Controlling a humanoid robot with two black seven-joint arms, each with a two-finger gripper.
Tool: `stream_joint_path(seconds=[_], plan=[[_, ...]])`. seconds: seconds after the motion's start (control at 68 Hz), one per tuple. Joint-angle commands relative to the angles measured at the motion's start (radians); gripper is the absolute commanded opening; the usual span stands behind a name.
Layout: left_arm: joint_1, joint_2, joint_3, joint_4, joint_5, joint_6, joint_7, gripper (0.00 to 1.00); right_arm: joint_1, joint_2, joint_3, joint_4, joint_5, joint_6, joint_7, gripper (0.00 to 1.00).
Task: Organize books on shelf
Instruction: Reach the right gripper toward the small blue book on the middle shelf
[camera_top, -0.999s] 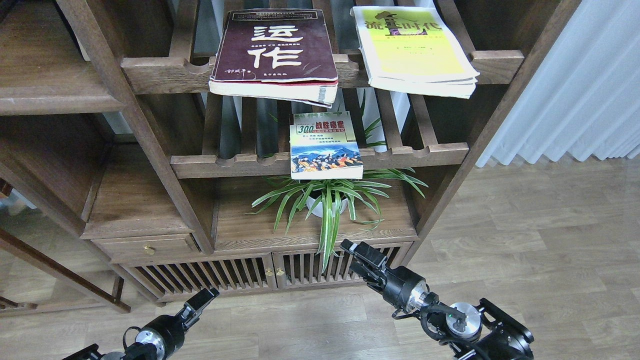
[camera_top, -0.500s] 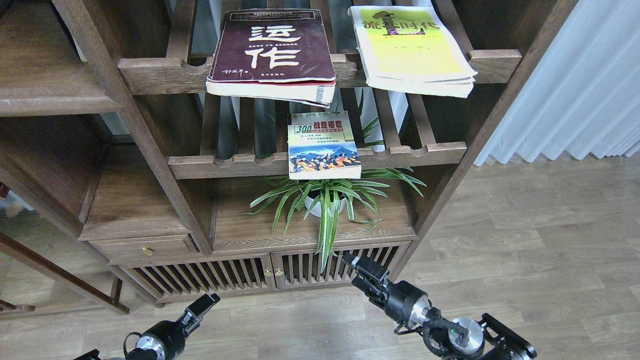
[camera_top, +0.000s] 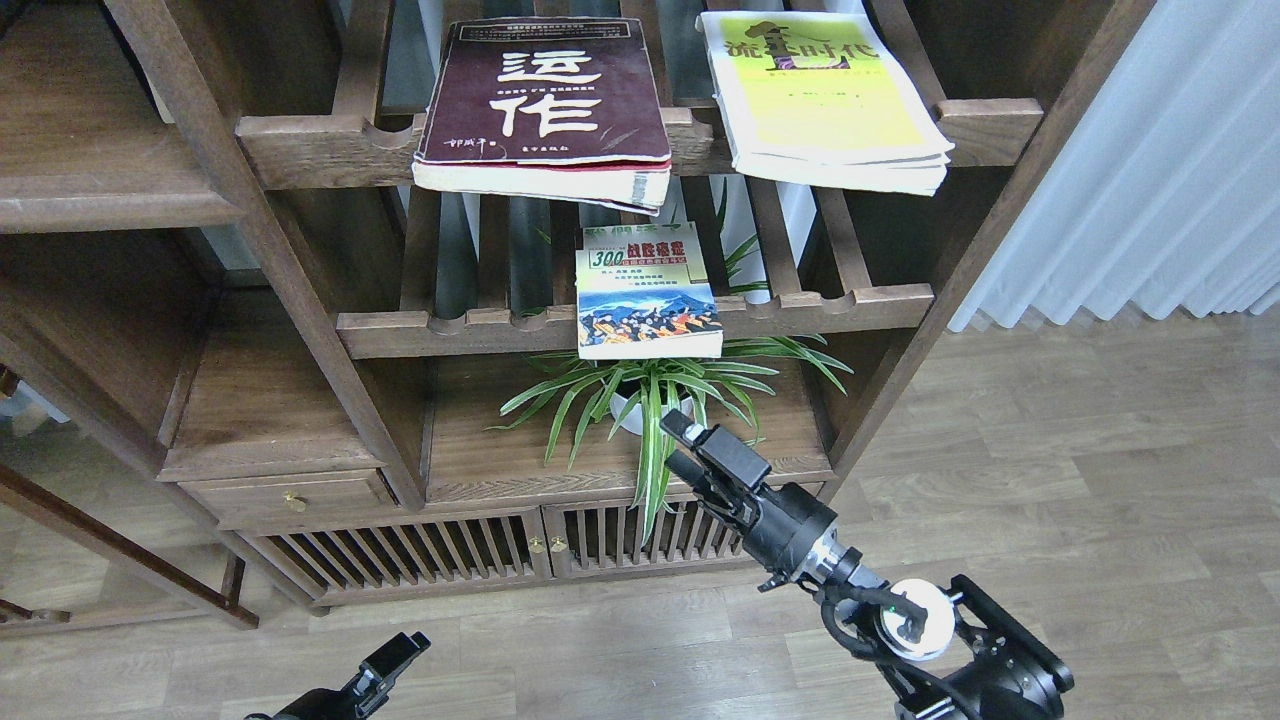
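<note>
The thick maroon book (camera_top: 545, 100) with cream characters lies flat on the upper slatted rack, its front overhanging the rail. The lime-yellow book (camera_top: 822, 100) lies to its right on the same rack. The small "300" book (camera_top: 647, 295) lies on the lower slatted rack and overhangs its front rail. A flat dark-brown shelf board (camera_top: 90, 160) with a rounded front edge is at the upper left. My right gripper (camera_top: 678, 445) is open and empty, in front of the plant and below the "300" book. My left gripper (camera_top: 400, 655) is low at the bottom edge, dark and small.
A potted spider plant (camera_top: 650, 400) stands on the solid board (camera_top: 480, 460) under the lower rack, its leaves hanging over the front. Slatted cabinet doors (camera_top: 450, 555) and a drawer (camera_top: 290, 495) are below. A white curtain (camera_top: 1150, 180) hangs at the right above wood flooring.
My right gripper has risen and moved up-left toward the plant board. My left arm has sunk lower toward the bottom edge. The books have not moved.
</note>
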Motion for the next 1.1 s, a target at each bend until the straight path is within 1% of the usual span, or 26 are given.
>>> stream_joint_path(seconds=[0.0, 0.132, 0.294, 0.485, 0.705, 0.823, 0.955, 1.088], plan=[[0.01, 0.001, -0.003, 0.0, 0.0, 0.0, -0.002, 1.0, 0.029, 0.0, 0.001, -0.001, -0.014, -0.067, 0.01, 1.0], [0.019, 0.004, -0.008, 0.0, 0.0, 0.0, -0.002, 1.0, 0.066, 0.0, 0.002, -0.027, -0.019, -0.122, 0.03, 1.0], [0.03, 0.007, -0.013, 0.0, -0.011, 0.0, -0.002, 1.0, 0.135, 0.0, 0.016, -0.066, -0.019, -0.164, 0.047, 1.0], [0.048, 0.013, -0.014, 0.0, -0.014, 0.0, -0.004, 1.0, 0.175, 0.0, 0.024, -0.077, -0.021, -0.179, 0.047, 1.0], [0.057, 0.032, -0.016, 0.001, -0.014, 0.0, -0.004, 1.0, 0.212, 0.0, 0.024, -0.091, -0.063, -0.237, 0.05, 1.0], [0.057, 0.033, -0.016, 0.001, -0.014, 0.0, -0.004, 1.0, 0.235, 0.0, 0.024, -0.123, -0.119, -0.262, 0.05, 1.0], [0.059, 0.033, -0.016, 0.001, -0.014, 0.0, -0.004, 1.0, 0.264, 0.0, 0.022, -0.152, -0.128, -0.292, 0.051, 1.0], [0.065, 0.033, -0.016, 0.001, -0.014, 0.0, -0.004, 1.0, 0.276, 0.0, 0.021, -0.171, -0.128, -0.302, 0.07, 1.0]])
